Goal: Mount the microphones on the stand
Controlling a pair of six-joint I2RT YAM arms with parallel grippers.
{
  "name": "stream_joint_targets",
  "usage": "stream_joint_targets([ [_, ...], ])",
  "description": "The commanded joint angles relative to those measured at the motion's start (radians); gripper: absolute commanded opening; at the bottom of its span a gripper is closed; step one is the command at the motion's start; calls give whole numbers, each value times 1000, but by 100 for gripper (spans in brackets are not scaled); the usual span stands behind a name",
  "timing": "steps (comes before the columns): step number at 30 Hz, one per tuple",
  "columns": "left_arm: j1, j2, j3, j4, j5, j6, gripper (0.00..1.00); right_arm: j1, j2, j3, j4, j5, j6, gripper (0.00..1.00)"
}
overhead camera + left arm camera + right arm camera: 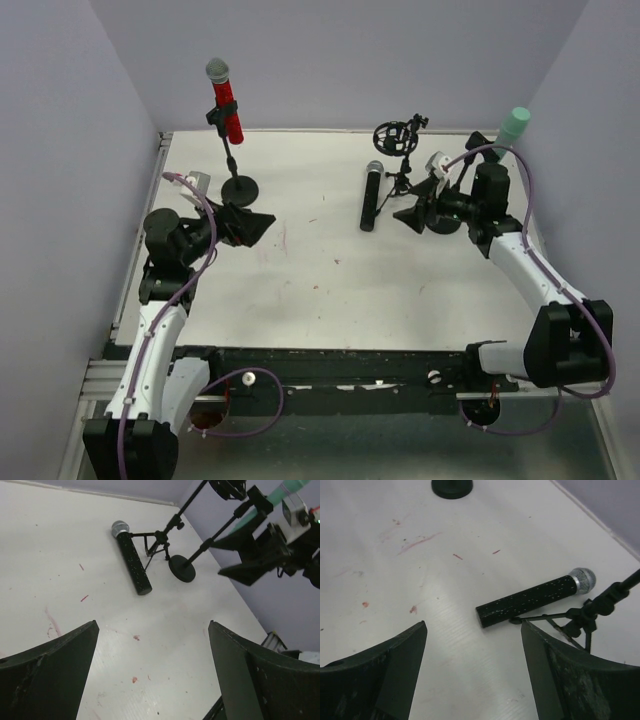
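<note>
Pale surface (320, 290) under lilac walls (350, 60): left jaws spread wide, holding nothing, red microphone (226, 105) already clipped upright off to their side. Black microphone (530, 599) lies flat just ahead of the right jaws, also parted and empty, beside the tripod stand (578, 618). Rigid, probably fairly weighty, smooth barrel; I'd grip mid-body, clear of the mesh head

Seen from above, the green mic (514, 124) shows its head and some of its body. The right arm (490, 195) covers part of whatever carries it. The tripod stand (398, 150) has its feet partly behind the right gripper (397, 215). In the left wrist view the green mic (292, 487) is blurred and cut by the top edge, as is the shock mount (227, 486). In the right wrist view a round base (451, 487) is cut by the top edge. The tripod stand (580, 617) runs off the right edge, one leg hidden behind a finger (570, 680).
</note>
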Motion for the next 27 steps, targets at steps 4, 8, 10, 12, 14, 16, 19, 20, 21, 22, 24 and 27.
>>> stream_joint_targets([
  [4, -36, -67, -28, -127, -18, 137, 98, -5, 123, 80, 272, 221, 153, 77],
  [8, -36, -55, -33, -110, -3, 121, 98, -5, 164, 89, 340, 289, 196, 68],
  [10, -36, -49, -31, -108, 5, 115, 98, -5, 181, 85, 387, 322, 218, 65],
  [12, -36, -44, -31, -108, 8, 112, 98, -2, 198, 80, 438, 338, 242, 63],
  [14, -36, -38, -31, -108, 10, 110, 98, -1, 216, 76, 487, 348, 258, 62],
  [16, -36, -35, -35, -104, 14, 109, 98, 6, 236, 70, 538, 374, 268, 60],
  [19, -36, -30, -35, -104, 16, 109, 99, 10, 270, 73, 613, 430, 302, 57],
  [20, -36, -29, -35, -105, 17, 109, 98, 10, 279, 74, 631, 447, 311, 57],
  [21, -36, -27, -35, -105, 17, 109, 98, 10, 290, 74, 650, 456, 317, 57],
  [22, -36, -24, -35, -105, 19, 109, 98, 13, 298, 77, 665, 470, 325, 57],
  [24, -36, -23, -35, -105, 17, 109, 98, 18, 317, 89, 679, 480, 330, 57],
  [27, -34, -23, -35, -104, 16, 110, 98, 21, 356, 128, 690, 502, 342, 57],
])
